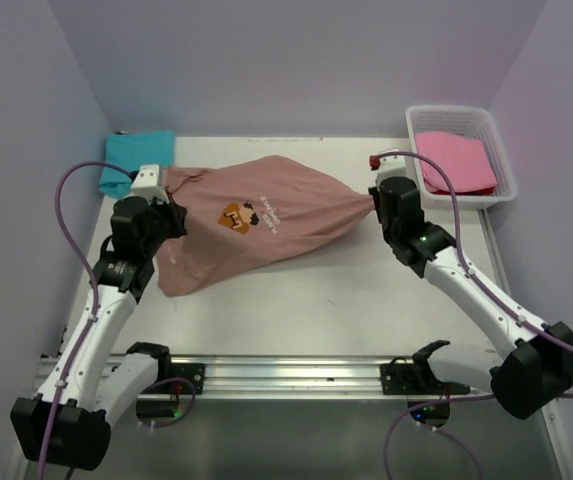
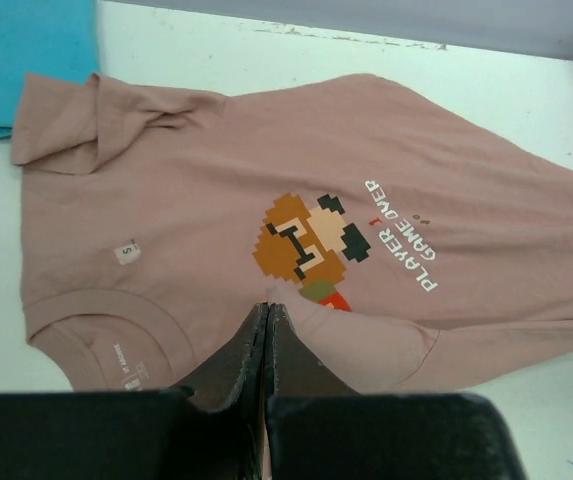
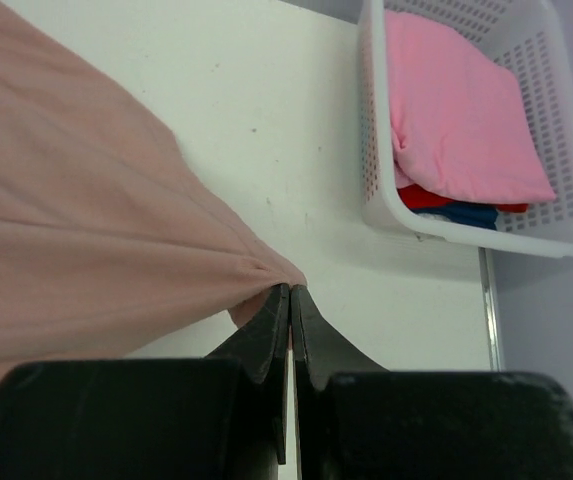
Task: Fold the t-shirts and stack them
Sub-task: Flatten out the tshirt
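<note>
One shirt is in work, none of three stacked: the salmon-brown t-shirt (image 1: 256, 225) lies across the middle of the desk (image 1: 346, 300), print side up, drawn out between the two arms. The left gripper (image 2: 268, 312), jaws pressed together, pinches a raised ridge of cloth just below the pixel-character print (image 2: 301, 245), towards the collar end at the left of the overhead view. The right gripper (image 3: 289, 292), likewise closed tight, nips a bunched point of fabric at the far end, right of centre. The shirt is flattened but unfolded, one sleeve crumpled at its upper left corner. At the upper left of the overhead frame, just beside that sleeve, the teal t-shirt (image 1: 138, 158) sits as a compact block and looks already folded, a likely base for the stack. At the upper right, the pink t-shirt (image 1: 454, 160) rests in the white basket (image 3: 466, 232) on top of red and blue cloth (image 3: 431, 197), apparently waiting its turn. By this showing the job is in its early part: the salmon-brown shirt needs every fold, and the stacking is not yet begun.
</note>
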Controlling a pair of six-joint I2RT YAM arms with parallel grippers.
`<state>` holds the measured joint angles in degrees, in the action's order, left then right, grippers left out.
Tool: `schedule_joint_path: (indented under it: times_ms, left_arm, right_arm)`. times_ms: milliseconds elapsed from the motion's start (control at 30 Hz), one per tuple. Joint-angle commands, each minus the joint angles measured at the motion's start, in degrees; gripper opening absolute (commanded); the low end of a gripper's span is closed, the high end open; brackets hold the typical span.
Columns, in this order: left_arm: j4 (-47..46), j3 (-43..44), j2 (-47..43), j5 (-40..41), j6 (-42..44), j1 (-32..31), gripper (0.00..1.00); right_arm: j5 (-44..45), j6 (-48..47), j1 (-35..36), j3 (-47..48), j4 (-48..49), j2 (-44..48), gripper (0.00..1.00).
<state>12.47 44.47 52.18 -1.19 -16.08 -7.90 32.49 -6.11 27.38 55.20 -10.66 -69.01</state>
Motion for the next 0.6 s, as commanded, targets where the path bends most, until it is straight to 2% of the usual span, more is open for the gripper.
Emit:
schedule_joint_path:
  times_ms: [0, 133, 267, 433, 533, 567]
  left_arm:
    - [7.1, 4.2, -3.5, 0.9, -1.9, -0.1, 0.00]
    - [13.0, 7.4, -5.5, 0.3, -2.6, -0.1, 0.00]
    - [14.5, 8.4, -10.2, 0.3, -2.8, -0.1, 0.00]
    - [17.9, 12.7, -8.9, 3.1, -0.9, -0.1, 0.00]
    - [15.9, 17.7, -9.1, 5.3, -0.3, -0.1, 0.00]
    - [14.2, 20.7, -9.0, 5.6, 0.2, -0.1, 0.00]
  right_arm:
    - [3.0, 2.4, 0.0, 3.9, -7.3, 4.9, 0.00]
    - [2.8, 7.4, 0.8, 7.2, -16.6, 8.0, 0.00]
    - [2.4, 9.2, 2.1, 4.7, -18.5, 13.4, 0.00]
    - [-0.9, 10.3, 2.1, 6.9, -24.1, 13.6, 0.00]
    - [-2.6, 9.6, 2.1, 8.9, -21.2, 15.4, 0.00]
    - [-3.0, 9.0, 2.1, 8.5, -15.9, 17.7, 0.00]
